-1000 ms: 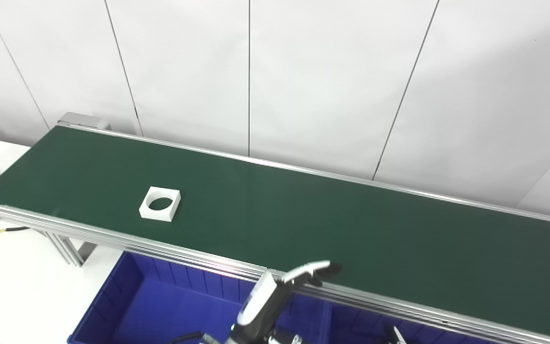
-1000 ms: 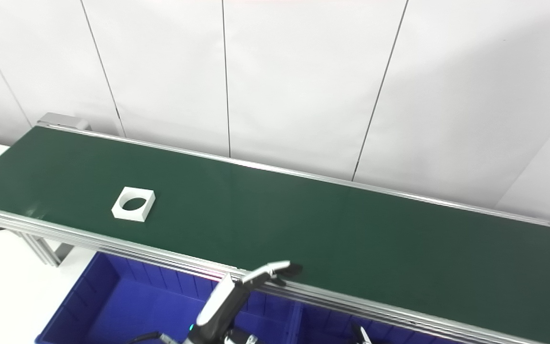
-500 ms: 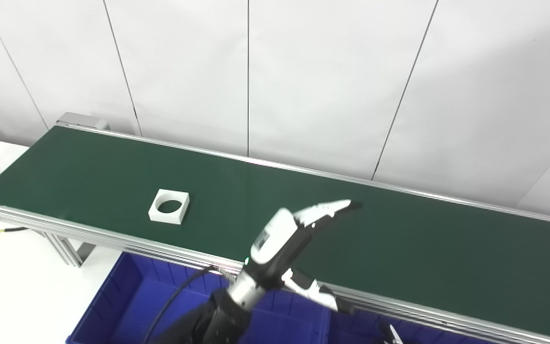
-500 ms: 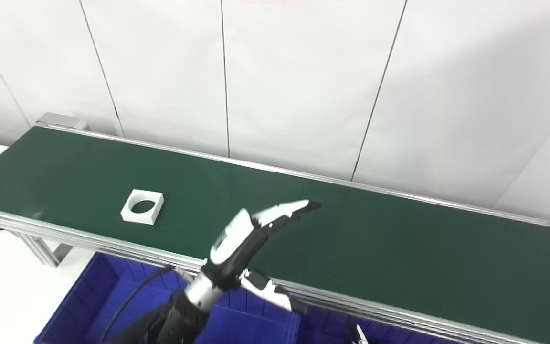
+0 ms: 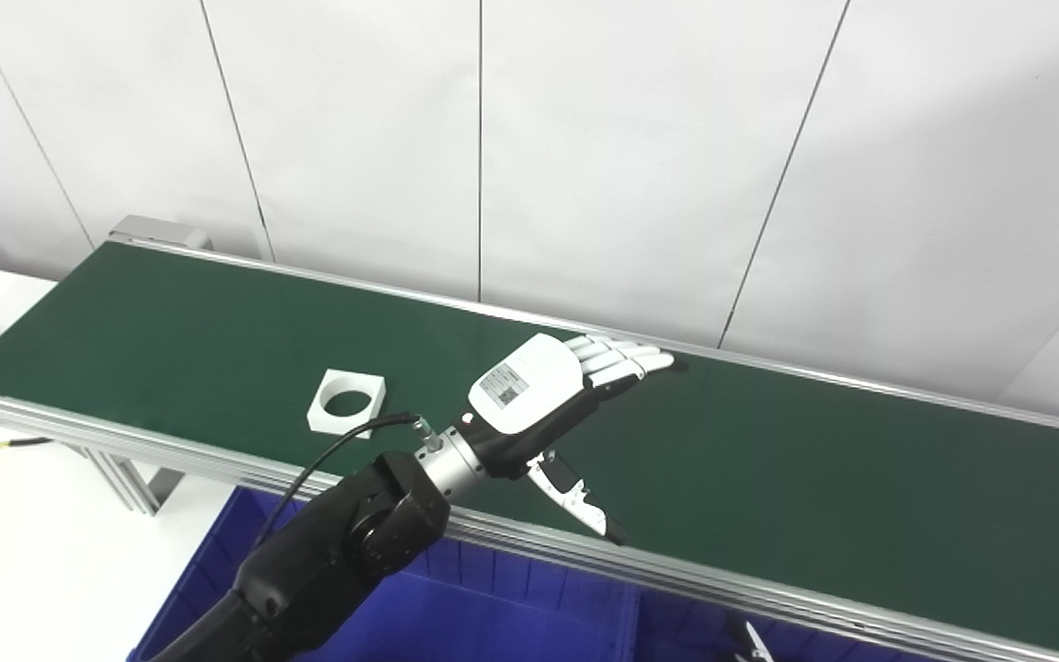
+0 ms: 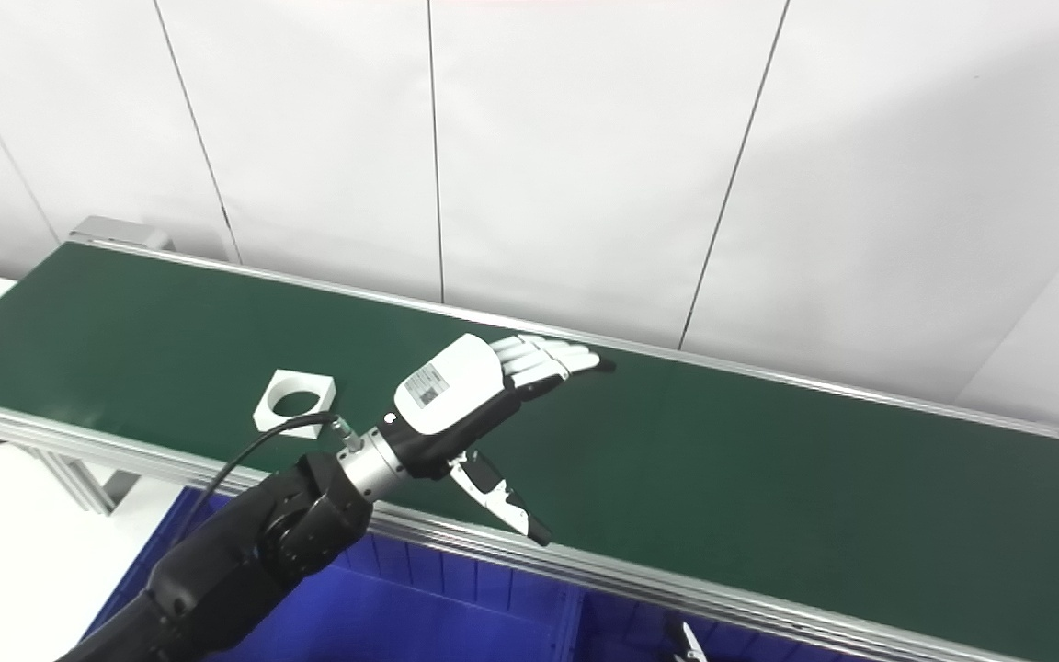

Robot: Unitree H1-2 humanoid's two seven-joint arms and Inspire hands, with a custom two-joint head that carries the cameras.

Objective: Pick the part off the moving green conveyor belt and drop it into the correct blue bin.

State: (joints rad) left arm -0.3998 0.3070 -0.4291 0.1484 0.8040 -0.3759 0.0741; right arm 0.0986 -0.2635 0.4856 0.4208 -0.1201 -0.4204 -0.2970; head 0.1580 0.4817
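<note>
Lying flat on the green conveyor belt (image 5: 768, 478) in the left eye view, the white square part (image 5: 346, 403) with its round hole looked light, rigid, best pinched across opposite outer edges. From the right eye view, the left hand (image 6: 465, 391) hovered just beside it, fingers spread, empty.

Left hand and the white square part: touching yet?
Apart. Both eye views show bare green belt between the open left hand and the white square part.
</note>
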